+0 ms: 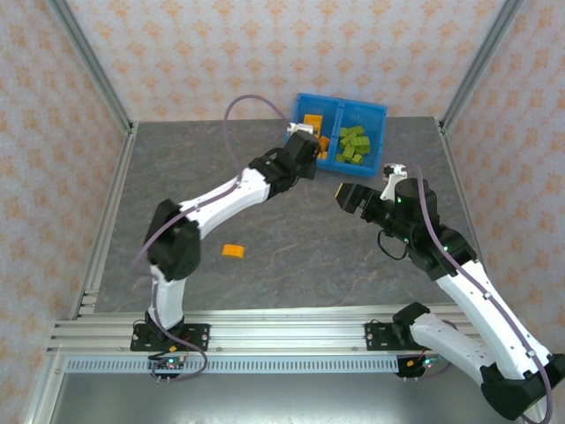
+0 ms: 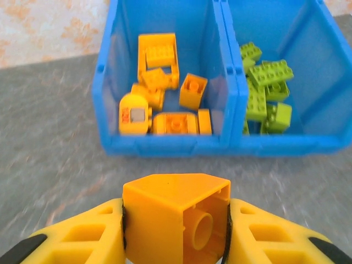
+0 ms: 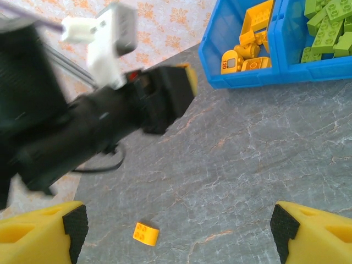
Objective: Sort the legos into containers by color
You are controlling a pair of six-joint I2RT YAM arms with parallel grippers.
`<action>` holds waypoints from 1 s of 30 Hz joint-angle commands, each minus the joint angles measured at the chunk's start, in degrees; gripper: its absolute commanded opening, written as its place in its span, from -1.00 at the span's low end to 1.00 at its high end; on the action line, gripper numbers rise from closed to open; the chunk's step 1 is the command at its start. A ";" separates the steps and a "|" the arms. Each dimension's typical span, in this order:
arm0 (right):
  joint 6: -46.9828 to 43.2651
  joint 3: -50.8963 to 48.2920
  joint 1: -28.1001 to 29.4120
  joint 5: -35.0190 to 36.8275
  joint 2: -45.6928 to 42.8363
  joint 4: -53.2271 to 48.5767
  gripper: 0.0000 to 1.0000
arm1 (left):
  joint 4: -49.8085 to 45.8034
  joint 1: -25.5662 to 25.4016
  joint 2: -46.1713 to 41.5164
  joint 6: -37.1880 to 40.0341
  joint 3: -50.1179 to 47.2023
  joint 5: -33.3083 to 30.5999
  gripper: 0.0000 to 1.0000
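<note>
Two orange legos left: you have an orange brick [image 2: 159, 212] in the left gripper [image 2: 176, 221], and a small orange piece [image 1: 233, 251] lying on the grey table [image 1: 291, 265], lower left of centre in the top view, well apart from the bin.
Blue bin [image 1: 381, 111]: top centre of the top view, by the back wall.
Left compartment [image 2: 105, 82]: orange pieces only, a window-frame shape among them.
Right compartment [image 2: 324, 66]: lime green pieces only; every green lego you can see lies here.
Left gripper: pinching the orange brick on both sides, just short of the bin's near wall, facing the orange side.
Right gripper [image 3: 179, 224]: spread wide, nothing between the jaws, above the table with the loose piece low in its wrist view.
Progress: by your pictures, nearly done; one drop and one more fetch appear to remain.
</note>
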 commanded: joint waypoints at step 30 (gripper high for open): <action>-1.54 4.36 0.18 -0.59 -0.07 -4.11 0.78 | -9.08 5.96 3.87 -0.05 19.52 9.76 0.46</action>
